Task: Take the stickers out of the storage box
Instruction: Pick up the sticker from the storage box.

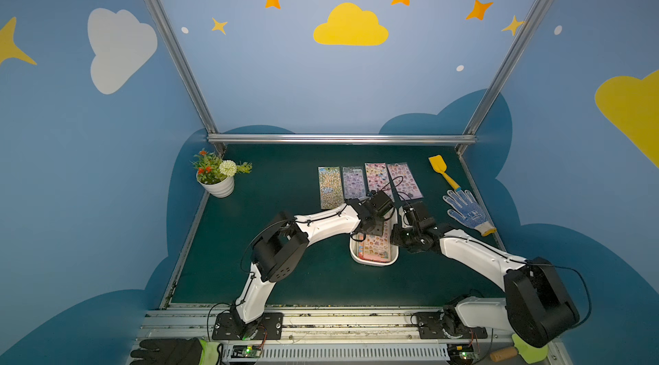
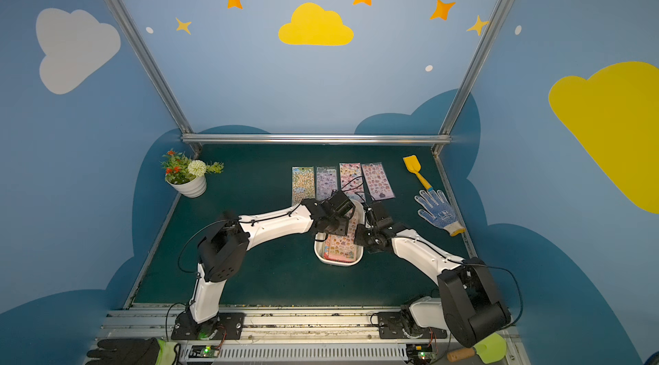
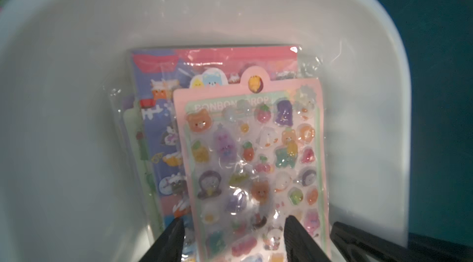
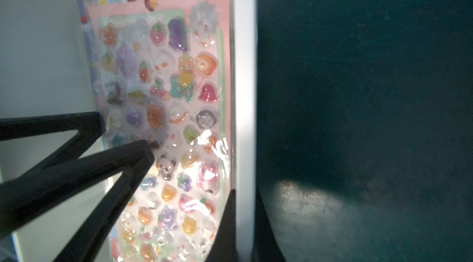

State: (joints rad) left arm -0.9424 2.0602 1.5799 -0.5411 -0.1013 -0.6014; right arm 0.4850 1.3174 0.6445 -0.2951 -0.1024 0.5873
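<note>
Largely hidden far end of storage box (image 1: 372, 262)

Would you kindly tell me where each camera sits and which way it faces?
Top views: high behind the arm bases, looking down across the table; left arm and right arm show.
Left wrist: above the storage box, looking in at the pink sticker sheet; the open left gripper shows.
Right wrist: beside the box, looking along its rim; the right gripper clamps that rim.
Shared: both wrist views show the pink sticker sheet and the left gripper's fingers.
</note>
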